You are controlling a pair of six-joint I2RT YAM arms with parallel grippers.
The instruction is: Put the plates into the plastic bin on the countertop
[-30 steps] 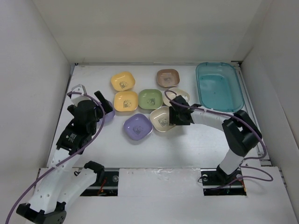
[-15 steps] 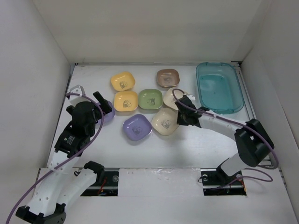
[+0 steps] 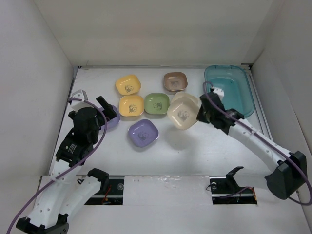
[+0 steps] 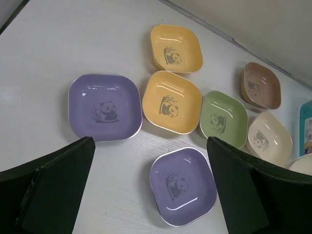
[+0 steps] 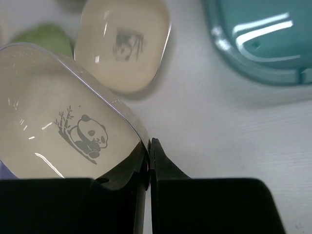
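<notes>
My right gripper (image 3: 201, 113) (image 5: 150, 146) is shut on the rim of a beige plate (image 3: 183, 113) (image 5: 63, 126) and holds it tilted above the countertop (image 3: 195, 146), left of the teal plastic bin (image 3: 228, 90) (image 5: 258, 44). A second beige plate (image 5: 124, 44) lies under it. On the countertop lie two yellow plates (image 3: 128, 85) (image 3: 131, 105), a green one (image 3: 157, 103), a brown one (image 3: 175, 81) and two lavender ones (image 3: 143, 132) (image 4: 105, 107). My left gripper (image 3: 105, 109) (image 4: 150, 146) is open and empty, above the lavender plates.
White walls enclose the countertop on the left, back and right. The bin stands in the back right corner and holds nothing. The plates cluster at the back middle.
My right gripper has lifted the beige plate off the countertop and carried it right, toward the bin. The left arm has barely moved.
</notes>
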